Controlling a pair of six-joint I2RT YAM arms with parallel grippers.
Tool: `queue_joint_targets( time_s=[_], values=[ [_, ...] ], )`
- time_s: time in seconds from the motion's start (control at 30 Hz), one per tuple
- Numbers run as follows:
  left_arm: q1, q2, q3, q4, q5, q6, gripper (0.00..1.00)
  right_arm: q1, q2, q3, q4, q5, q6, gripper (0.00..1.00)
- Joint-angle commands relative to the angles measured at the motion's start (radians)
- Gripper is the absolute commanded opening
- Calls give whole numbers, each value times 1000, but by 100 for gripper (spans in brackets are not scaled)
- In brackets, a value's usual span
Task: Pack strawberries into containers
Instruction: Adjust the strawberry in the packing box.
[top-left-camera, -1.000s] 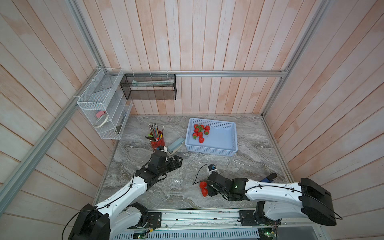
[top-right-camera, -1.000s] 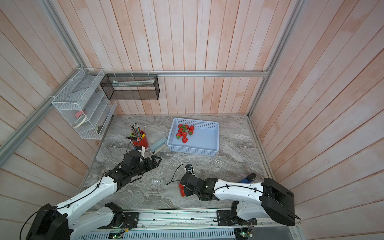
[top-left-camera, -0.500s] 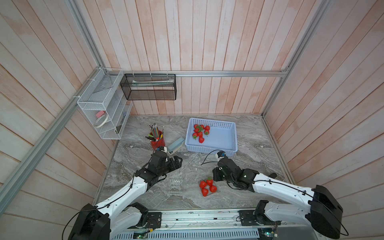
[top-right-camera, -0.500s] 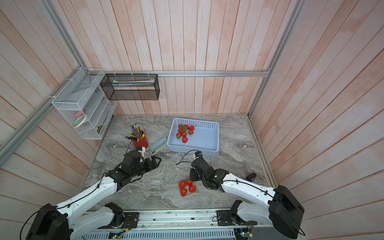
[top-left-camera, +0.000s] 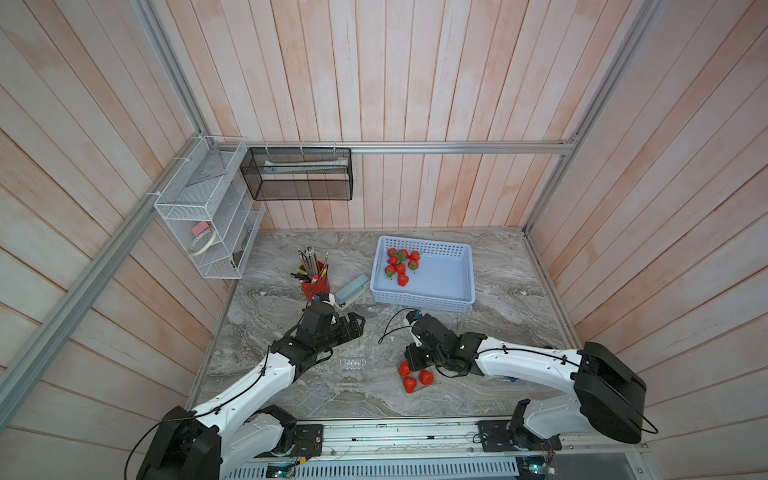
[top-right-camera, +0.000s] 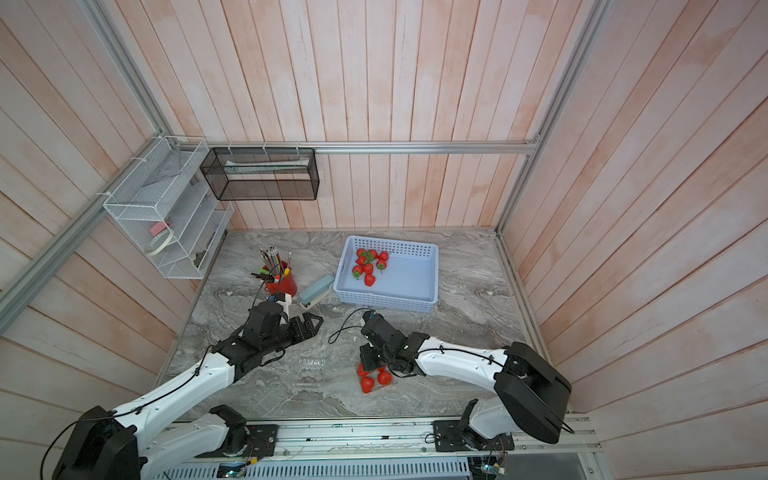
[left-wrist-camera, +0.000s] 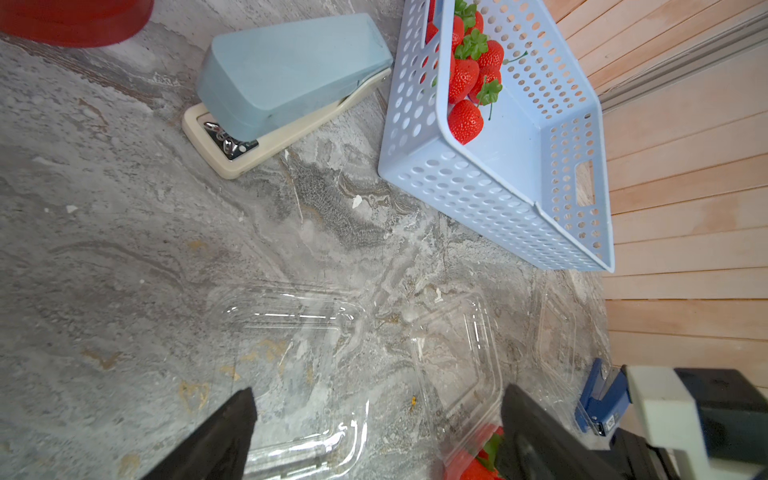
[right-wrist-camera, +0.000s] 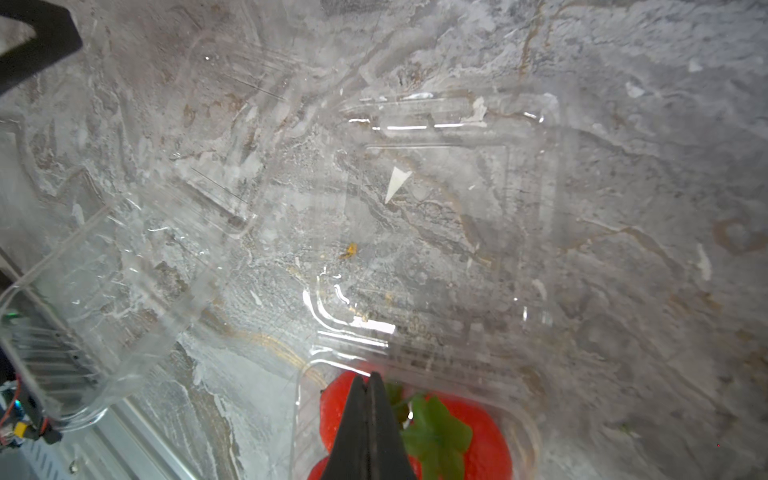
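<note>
The grey marble table (top-left-camera: 498, 332) is boxed in by wood panels on three sides, with bare room at its middle. The left arm reaches low across it. The left gripper (top-left-camera: 357, 322) has its fingers spread wide and empty, near a pale stapler (top-left-camera: 351, 289) and a red pencil cup (top-left-camera: 316, 286). The right arm bends downward, and the right gripper (right-wrist-camera: 370, 376), fingers pressed together and holding nothing, hangs over a filled container (right-wrist-camera: 519, 407) near the front edge. At least three strawberries (top-left-camera: 409, 382) lie in it. The blue basket (top-left-camera: 422, 301) at the back keeps loose berries (top-left-camera: 400, 266) in one corner. An empty container (top-left-camera: 353, 363) lies between the arms. A third container (left-wrist-camera: 557, 332) sits near the basket's front corner.
</note>
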Motion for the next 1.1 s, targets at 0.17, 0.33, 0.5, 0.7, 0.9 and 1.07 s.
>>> queue_joint_targets(
  time_s=[0.17,0.33,0.5,0.7,0.9,1.07],
  values=[
    [-3,4,22,5,-12,27,94,69,-21,18,-20,50,52,2],
    [-3,11,39,1,-15,44,94,73,-157,13,-177,116,91,4],
    [-1,17,69,-19,-26,75,94,87,-293,-27,-367,128,183,11],
    [4,20,82,-20,-31,91,94,93,-428,-95,-472,48,296,28],
    [10,35,75,-1,-15,86,94,90,-518,-184,-431,40,386,45],
    [11,43,83,-6,-11,88,94,5,-548,-275,-294,-41,395,46]
  ],
)
